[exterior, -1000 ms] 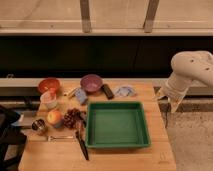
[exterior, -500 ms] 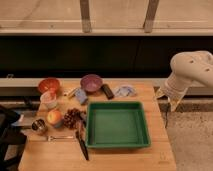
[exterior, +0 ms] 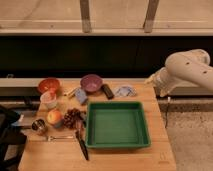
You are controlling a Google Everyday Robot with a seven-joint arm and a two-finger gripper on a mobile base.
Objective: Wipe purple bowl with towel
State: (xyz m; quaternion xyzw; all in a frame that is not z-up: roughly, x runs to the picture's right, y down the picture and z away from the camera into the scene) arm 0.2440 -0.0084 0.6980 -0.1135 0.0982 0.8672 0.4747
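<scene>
1. Gripper (exterior: 159,88): at the right edge of the table (exterior: 161,146), at the end of the white arm. Jaws spread, nothing between them.
2. Towel (exterior: 125,91): nearest item, just left of the gripper in the camera view. It lies crumpled on the table, not touching the gripper.
3. Green tray (exterior: 118,145): left of the gripper and nearer the camera.
4. Black oblong object (exterior: 107,91): beyond the towel, further left.
5. Purple bowl (exterior: 91,83): further left again, upright, well apart from the gripper.
6. Orange bowl (exterior: 48,85): farthest left.
</scene>
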